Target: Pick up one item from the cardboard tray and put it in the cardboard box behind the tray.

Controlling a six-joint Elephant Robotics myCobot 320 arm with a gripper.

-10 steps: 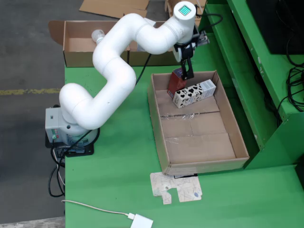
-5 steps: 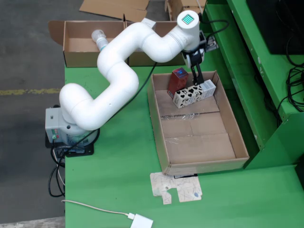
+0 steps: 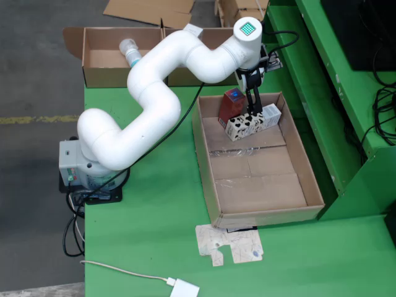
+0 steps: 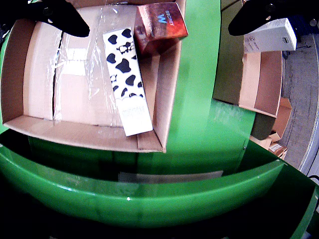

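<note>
In cardboard tray (image 3: 312, 185): glossy cow-spotted carton (image 3: 252, 122)

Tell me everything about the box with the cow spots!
The cow-spotted carton is a long white box with black patches, likely cardboard, with print near one end. It lies flat on its side at the far end of the cardboard tray, one end by the tray wall, beside the upright red carton, seemingly touching it. The gripper hovers just above it, not gripping it.
</note>
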